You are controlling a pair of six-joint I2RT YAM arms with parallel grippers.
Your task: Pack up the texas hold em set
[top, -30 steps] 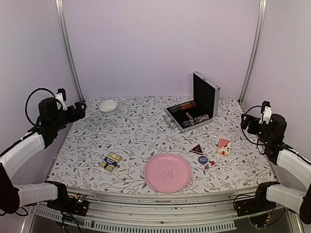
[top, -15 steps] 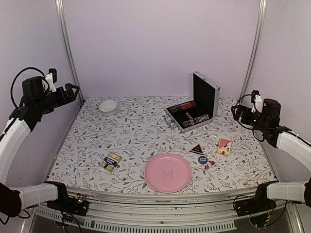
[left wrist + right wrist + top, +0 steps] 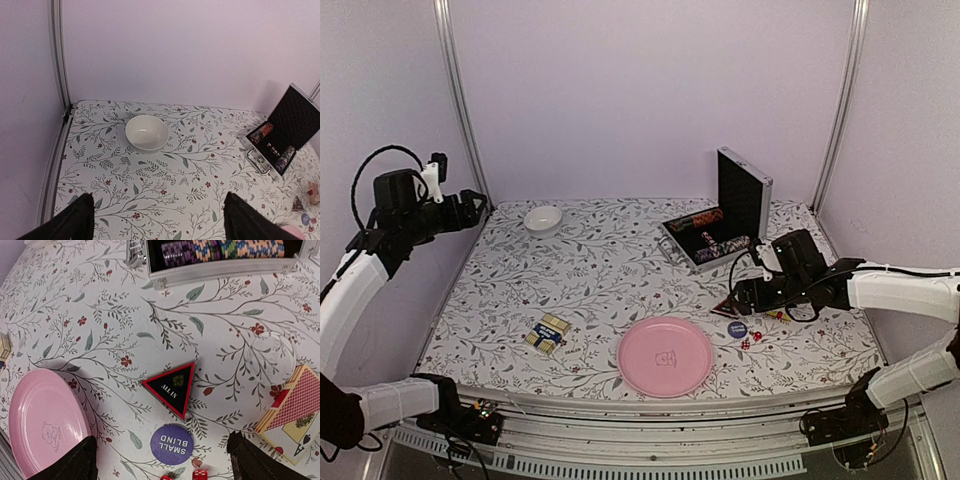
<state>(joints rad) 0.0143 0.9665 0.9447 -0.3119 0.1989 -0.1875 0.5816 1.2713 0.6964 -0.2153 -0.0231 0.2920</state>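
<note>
The silver case [image 3: 672, 240] stands open at the back right, lid upright, with rows of chips [image 3: 220, 249] in its black tray. My right gripper [image 3: 740, 298] hangs open just above the table. The purple "small blind" button [image 3: 172, 444] lies between its fingers [image 3: 70, 462], and the black triangular "all in" marker [image 3: 172, 385] lies just beyond. Red dice [image 3: 200, 475] sit beside the button. A red-backed card deck [image 3: 295, 402] lies to the right. A blue and gold deck [image 3: 548, 332] lies front left. My left gripper [image 3: 475, 207] is raised at the far left, open and empty.
A pink round plate [image 3: 665, 356] sits near the front edge, just left of my right gripper. A small white bowl [image 3: 146, 132] stands at the back left, ahead of my left gripper. A clear round disc [image 3: 272, 352] lies near the red deck.
My right arm has swung in from the right edge and come down over the button and the triangular marker. My left arm rose, then shifted slightly.
</note>
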